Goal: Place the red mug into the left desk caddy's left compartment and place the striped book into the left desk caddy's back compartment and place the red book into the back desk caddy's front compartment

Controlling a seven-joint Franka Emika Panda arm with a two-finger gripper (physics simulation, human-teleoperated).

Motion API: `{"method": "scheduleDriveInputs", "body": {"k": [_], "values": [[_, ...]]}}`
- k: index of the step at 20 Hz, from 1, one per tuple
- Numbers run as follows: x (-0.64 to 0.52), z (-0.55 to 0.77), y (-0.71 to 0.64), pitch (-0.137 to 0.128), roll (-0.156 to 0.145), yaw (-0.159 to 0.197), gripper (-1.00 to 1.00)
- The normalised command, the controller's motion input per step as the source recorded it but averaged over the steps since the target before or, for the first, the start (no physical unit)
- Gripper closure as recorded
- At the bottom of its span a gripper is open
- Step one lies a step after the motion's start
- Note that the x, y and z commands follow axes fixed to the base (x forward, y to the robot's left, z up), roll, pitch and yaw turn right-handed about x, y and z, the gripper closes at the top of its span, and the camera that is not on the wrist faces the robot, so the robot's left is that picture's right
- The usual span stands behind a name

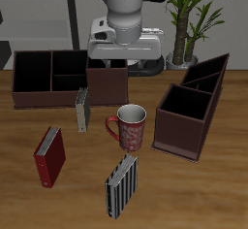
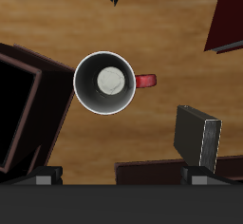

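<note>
Nothing is placed yet: the mug (image 1: 130, 126), striped book (image 1: 121, 185) and red book (image 1: 50, 156) all stand on the table (image 1: 223, 189), the gripper (image 1: 108, 66) hovering empty, fingers apart.

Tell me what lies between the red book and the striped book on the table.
Nothing: in the exterior view, only bare wooden table separates the red book from the striped book. The wrist view shows bare table there too.

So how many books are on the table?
3: a red book near the front edge, a striped book nearest the front, and a grey book beside the back caddy. None seems hidden.
</note>
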Motion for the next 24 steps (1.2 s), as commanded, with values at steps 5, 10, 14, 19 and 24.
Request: {"method": "scheduleDriveInputs", "body": {"k": [5,10,14,19,24], "values": [[0.09,-0.07,-0.01,0.013,-0.018,-0.001,-1.00],[0.02,-0.16,0.01,-0.022,0.001,-0.022,-1.00],[0.04,-0.11,-0.10,-0.081,-0.075,-0.083,-1.00],[0.19,-0.08,-0.11,-0.013,-0.017,-0.119,-1.00],[0.12,-0.26,-0.02,-0.069,-0.045,-0.131,-1.00]]}}
